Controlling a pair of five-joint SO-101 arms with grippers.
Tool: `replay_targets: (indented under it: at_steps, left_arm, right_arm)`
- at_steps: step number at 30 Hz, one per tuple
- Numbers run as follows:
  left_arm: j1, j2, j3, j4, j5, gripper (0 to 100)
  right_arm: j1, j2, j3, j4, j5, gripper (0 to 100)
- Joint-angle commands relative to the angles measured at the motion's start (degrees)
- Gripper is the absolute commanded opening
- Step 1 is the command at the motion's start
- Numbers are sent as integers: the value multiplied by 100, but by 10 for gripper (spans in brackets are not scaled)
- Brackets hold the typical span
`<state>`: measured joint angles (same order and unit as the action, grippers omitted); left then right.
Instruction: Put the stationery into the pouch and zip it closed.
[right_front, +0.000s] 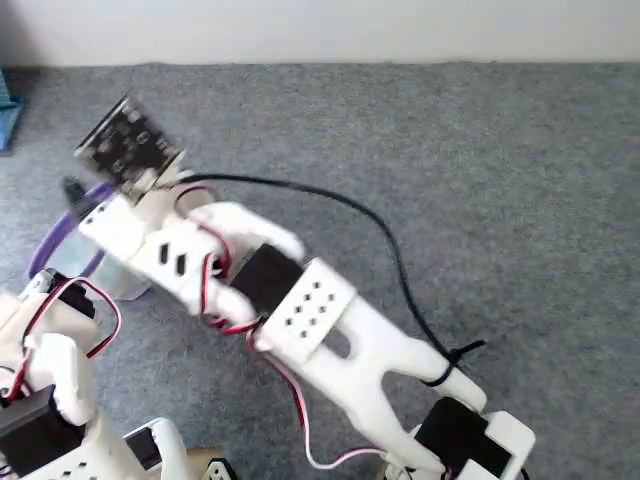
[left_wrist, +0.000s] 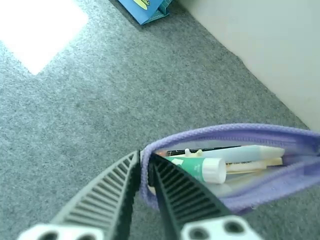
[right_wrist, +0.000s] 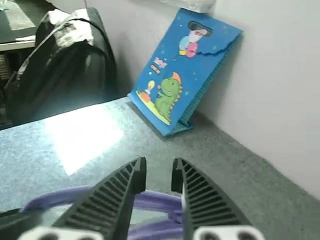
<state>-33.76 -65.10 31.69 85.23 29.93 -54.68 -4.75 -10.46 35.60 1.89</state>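
- Lying toward the left of the grey surface (right_front: 500, 150) in the high view, the purple pouch (left_wrist: 240, 132) is found unzipped. The stationery is already inside: a white-capped tube (left_wrist: 200, 169) and pens (left_wrist: 235, 152).
- Left gripper (left_wrist: 144, 160): jaws almost shut, with the pouch's end rim pinched between them.
- Right gripper (right_wrist: 156, 172): jaws parted a little and held just above the pouch's rim, with nothing gripped.
- Risks, as judged: the zip pull cannot be made out, so it may be missed by the right jaws. If the zip is tugged hard, the fabric may be drawn out of the left pinch.
- View differences: the contents are shown in the left wrist view. A blue gift bag (right_wrist: 185, 70) against the wall and a black bag (right_wrist: 60, 60) are shown in the right wrist view. In the high view much of the pouch is covered by the right arm.
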Motion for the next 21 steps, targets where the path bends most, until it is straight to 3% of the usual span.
replay_targets:
  at_steps: [1,6,10,14,21]
  left_arm:
    - [18,79,13,-149,44,13]
    - [18,79,22,-149,44,13]
    - [18,79,171,-185,44,13]
    - [18,79,171,-185,44,13]
    - [18,79,171,-185,44,13]
  right_arm:
    - [593,-321,-343,488,-264,87]
    - [778,-470,-369,2457,-862,211]
    - [778,-620,-343,3257,-958,302]
    - [760,-497,-281,3301,-949,296]
    - [286,-22,-290,2404,-756,296]
